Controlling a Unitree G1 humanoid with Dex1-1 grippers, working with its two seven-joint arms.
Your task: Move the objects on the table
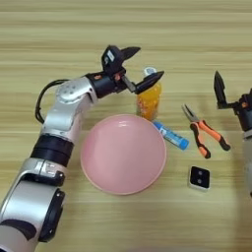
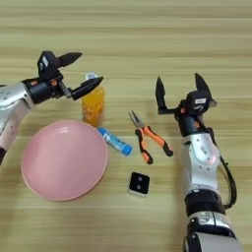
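My left gripper is open just left of and above the orange-drink bottle, its lower finger almost over the white cap. The bottle stands upright behind the pink plate. A blue-and-white tube lies by the plate's right rim. To the tube's right lie the orange-handled pliers. A small black square block sits in front of them. My right gripper is open, fingers pointing away, right of the pliers and holding nothing.
The wooden table fills both views. All the things sit close together near its middle, between my two arms.
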